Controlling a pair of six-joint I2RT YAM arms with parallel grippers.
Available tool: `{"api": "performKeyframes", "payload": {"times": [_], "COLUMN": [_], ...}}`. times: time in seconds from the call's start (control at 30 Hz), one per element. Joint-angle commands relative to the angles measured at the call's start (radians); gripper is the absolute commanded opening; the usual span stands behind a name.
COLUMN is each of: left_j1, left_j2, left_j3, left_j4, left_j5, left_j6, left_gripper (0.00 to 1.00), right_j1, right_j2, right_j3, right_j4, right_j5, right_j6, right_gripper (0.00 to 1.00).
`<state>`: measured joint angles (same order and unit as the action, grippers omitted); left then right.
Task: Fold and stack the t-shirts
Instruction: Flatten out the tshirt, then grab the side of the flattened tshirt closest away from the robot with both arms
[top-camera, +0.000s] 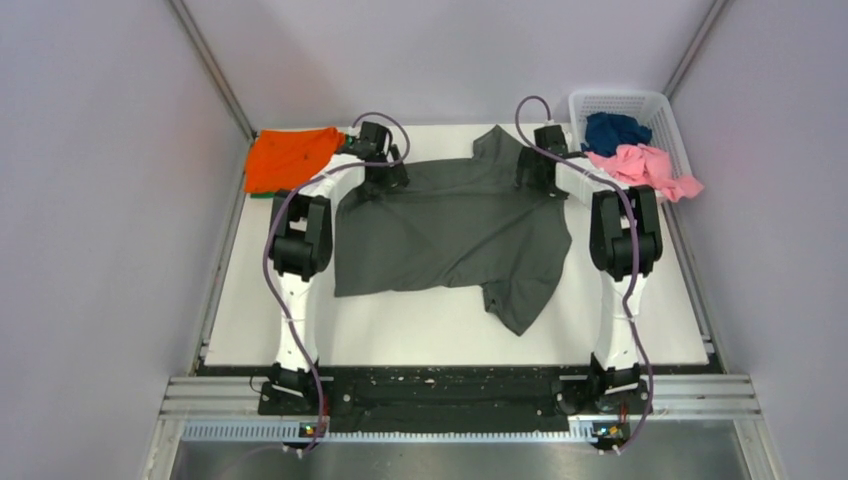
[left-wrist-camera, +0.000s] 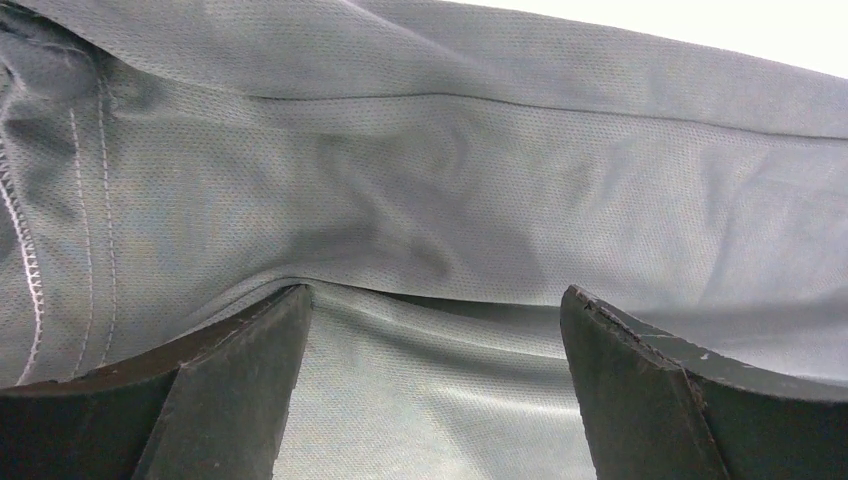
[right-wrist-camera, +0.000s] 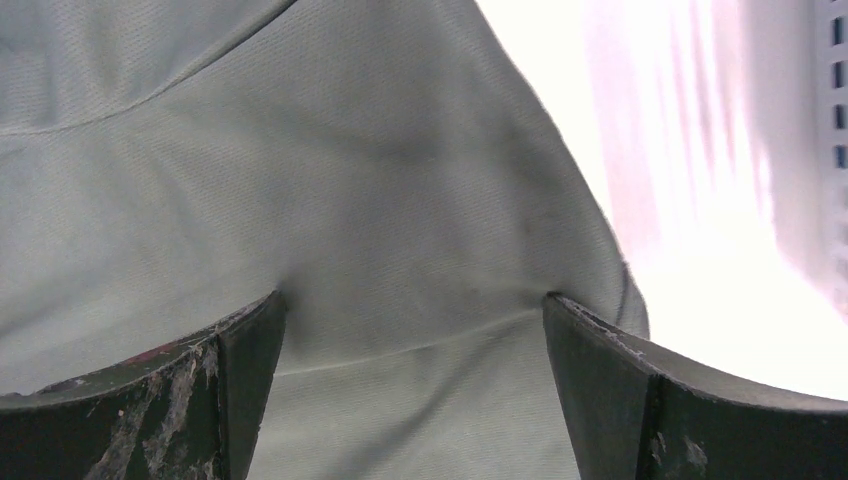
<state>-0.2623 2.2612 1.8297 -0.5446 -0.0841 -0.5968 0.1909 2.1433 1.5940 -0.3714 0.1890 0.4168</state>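
Observation:
The dark grey t-shirt (top-camera: 450, 230) lies spread on the white table, one sleeve pointing to the front right. My left gripper (top-camera: 385, 182) sits down on its far left edge. In the left wrist view the gripper (left-wrist-camera: 435, 300) is open, its jaws wide apart, and the grey cloth (left-wrist-camera: 450, 170) runs between and under them. My right gripper (top-camera: 535, 175) sits on the far right edge by the collar. In the right wrist view it (right-wrist-camera: 412, 300) is also open over the grey cloth (right-wrist-camera: 350, 180). Neither gripper pinches the cloth.
An orange t-shirt (top-camera: 290, 158) lies at the far left corner with a sliver of green (top-camera: 260, 194) under it. A white lattice basket (top-camera: 630, 105) at the far right holds a navy t-shirt (top-camera: 613, 130) and a pink one (top-camera: 645, 168) spilling over its rim.

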Motion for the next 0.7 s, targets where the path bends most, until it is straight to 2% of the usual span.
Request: {"api": "performKeyframes", "payload": {"times": [0.0,0.07,0.17,0.33,0.47,0.67], "left_j1": [0.005,0.001,-0.010,-0.028,-0.028,-0.026], "left_j2": [-0.009,-0.085,-0.274,-0.774,-1.088,-1.351], "left_j3": [0.033,-0.023,-0.211,-0.732,-1.058,-1.239], "left_j4": [-0.035,-0.028,0.000,0.081,-0.005,-0.140], "left_j5": [0.119,0.147,0.158,0.060,-0.077,-0.283], "left_j6": [0.006,-0.011,-0.036,-0.120,-0.184,-0.311], "left_gripper": [0.99,0.99,0.99,0.99,0.99,0.99], "right_j1": [-0.010,-0.008,0.004,0.015,0.013,0.010], "right_j2": [-0.013,-0.087,-0.247,-0.585,-0.840,-1.037], "right_j3": [0.089,0.054,-0.071,-0.434,-0.706,-0.881], "right_j4": [-0.090,-0.090,-0.082,-0.017,0.023,0.095], "right_j5": [0.014,-0.018,-0.040,-0.117,-0.161,-0.262], "right_j6": [-0.072,-0.078,-0.076,-0.051,-0.002,0.071], "right_gripper": [0.99,0.99,0.99,0.99,0.99,0.99]}}
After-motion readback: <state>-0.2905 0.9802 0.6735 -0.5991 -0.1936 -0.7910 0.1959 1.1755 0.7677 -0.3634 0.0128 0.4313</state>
